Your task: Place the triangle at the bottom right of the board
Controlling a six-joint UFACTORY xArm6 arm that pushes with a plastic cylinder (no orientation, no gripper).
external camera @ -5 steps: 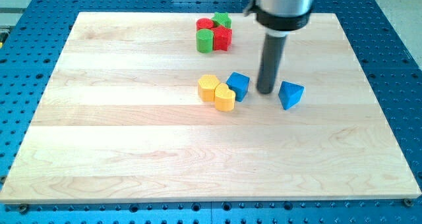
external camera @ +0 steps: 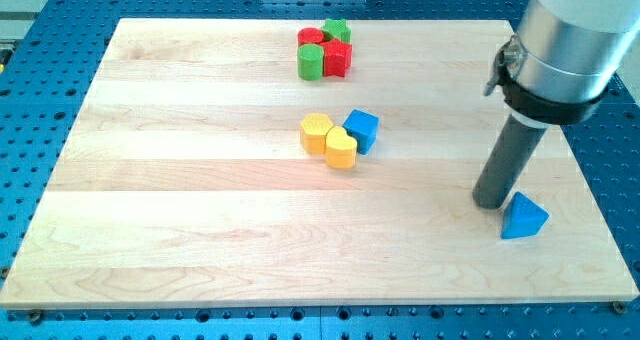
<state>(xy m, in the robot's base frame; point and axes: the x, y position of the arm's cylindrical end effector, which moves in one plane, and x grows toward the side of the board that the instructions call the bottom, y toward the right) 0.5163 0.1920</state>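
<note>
The small blue triangle block point(external camera: 524, 218) sits near the wooden board's point(external camera: 200, 230) bottom right, my tip point(external camera: 491, 202), a bare rod holding nothing, touching its left.

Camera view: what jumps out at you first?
The big dark rod, whose tip sits just left of the blue triangle near the board's bottom right. Next, a yellow-and-blue cluster mid-board and a red-and-green cluster at the top.

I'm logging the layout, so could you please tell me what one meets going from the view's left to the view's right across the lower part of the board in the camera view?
Yellow blocks → blue cube → my tip → blue triangle, just right of my tip.
</note>
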